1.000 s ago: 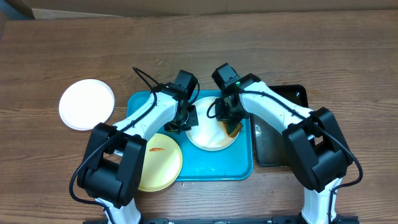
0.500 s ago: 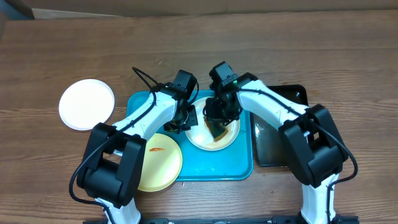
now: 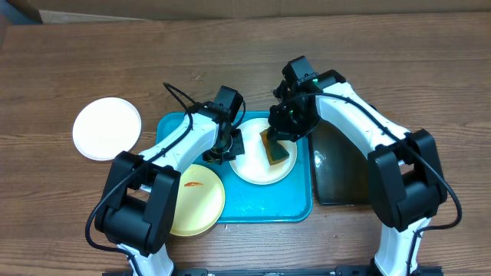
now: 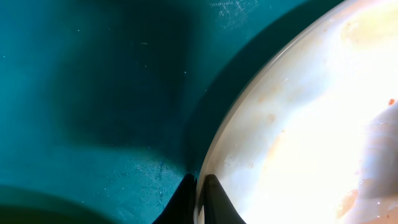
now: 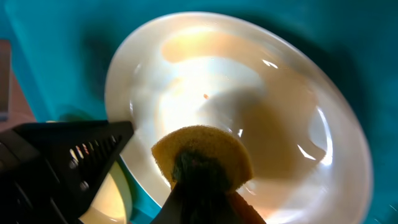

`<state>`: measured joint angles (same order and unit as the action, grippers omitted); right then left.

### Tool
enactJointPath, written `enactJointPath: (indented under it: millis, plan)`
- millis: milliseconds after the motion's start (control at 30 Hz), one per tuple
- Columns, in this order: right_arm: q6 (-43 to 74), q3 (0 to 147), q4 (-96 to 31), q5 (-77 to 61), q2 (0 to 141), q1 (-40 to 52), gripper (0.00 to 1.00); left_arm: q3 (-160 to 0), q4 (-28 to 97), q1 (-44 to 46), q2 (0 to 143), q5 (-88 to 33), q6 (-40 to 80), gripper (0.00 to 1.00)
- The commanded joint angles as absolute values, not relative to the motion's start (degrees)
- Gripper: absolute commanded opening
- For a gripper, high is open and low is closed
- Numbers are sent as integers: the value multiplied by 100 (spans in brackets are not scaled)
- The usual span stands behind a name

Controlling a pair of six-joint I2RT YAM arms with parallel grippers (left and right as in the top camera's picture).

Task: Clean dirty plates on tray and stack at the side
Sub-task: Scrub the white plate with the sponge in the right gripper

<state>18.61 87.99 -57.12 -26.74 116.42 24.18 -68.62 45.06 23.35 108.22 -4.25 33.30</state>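
A white plate [image 3: 257, 167] lies in the middle of the turquoise tray [image 3: 261, 205], wet and smeared; it fills the right wrist view [image 5: 249, 106]. My left gripper [image 3: 229, 148] is shut on its left rim, seen in the left wrist view [image 4: 199, 190]. My right gripper [image 3: 285, 132] is shut on a yellow sponge [image 3: 276, 147], held over the plate's right part; the sponge [image 5: 202, 152] shows in the right wrist view too. A pale yellow plate [image 3: 196, 201] with an orange smear lies at the tray's front left. A clean white plate [image 3: 107, 128] lies on the table to the left.
A black basin [image 3: 345, 169] of dark liquid stands right of the tray, under my right arm. A cardboard edge [image 3: 153, 14] runs along the table's back. Wooden tabletop [image 3: 77, 222] surrounds the tray.
My right gripper has lifted a little with the sponge, staying over the plate. My left gripper has kept its hold on the rim.
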Motion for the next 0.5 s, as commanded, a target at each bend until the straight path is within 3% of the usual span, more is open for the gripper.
enactJointPath:
  millis: [0, 267, 467]
  plan:
    - [1798, 8901, -5747, -2178, 11397, 2473, 4, -6912, 4497, 2327, 10831, -405, 3293, 6]
    - [2587, 8294, -5310, -1041, 11402, 2711, 4, -6912, 4495, 2327, 10831, -408, 3273, 6]
    - [2751, 7717, -4635, -1323, 11402, 2926, 4, -6912, 4495, 2327, 10831, -410, 3212, 6]
